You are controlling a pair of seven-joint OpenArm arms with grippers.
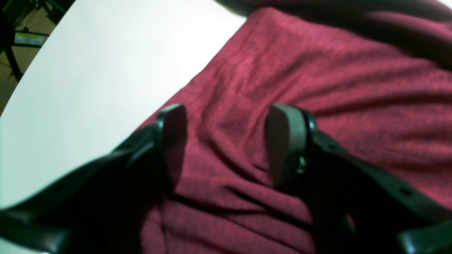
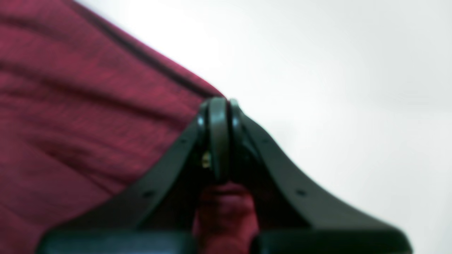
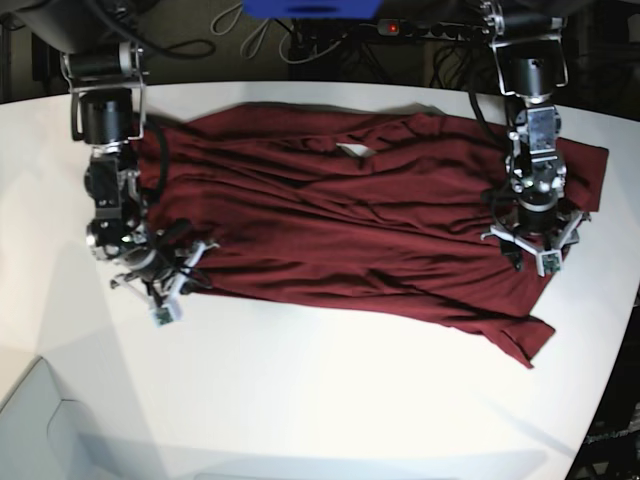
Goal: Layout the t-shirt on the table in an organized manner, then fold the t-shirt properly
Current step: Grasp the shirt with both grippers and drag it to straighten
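The maroon t-shirt (image 3: 360, 220) lies spread wide across the white table (image 3: 330, 400), wrinkled, its lower edge slanting down to the right. My left gripper (image 3: 532, 262) is on the shirt's right part. In the left wrist view it (image 1: 229, 144) is open, with both fingers just above folds of the t-shirt (image 1: 317, 70). My right gripper (image 3: 165, 298) is at the shirt's lower left corner. In the right wrist view it (image 2: 219, 106) is shut on the t-shirt (image 2: 70, 106), with cloth bunched behind the fingertips.
Cables and a power strip (image 3: 400, 28) lie beyond the table's far edge. The table's curved edge (image 3: 615, 360) runs close by the shirt's right end. A grey surface (image 3: 40, 430) sits at the lower left corner. Bare table (image 2: 335, 70) lies beside the right gripper.
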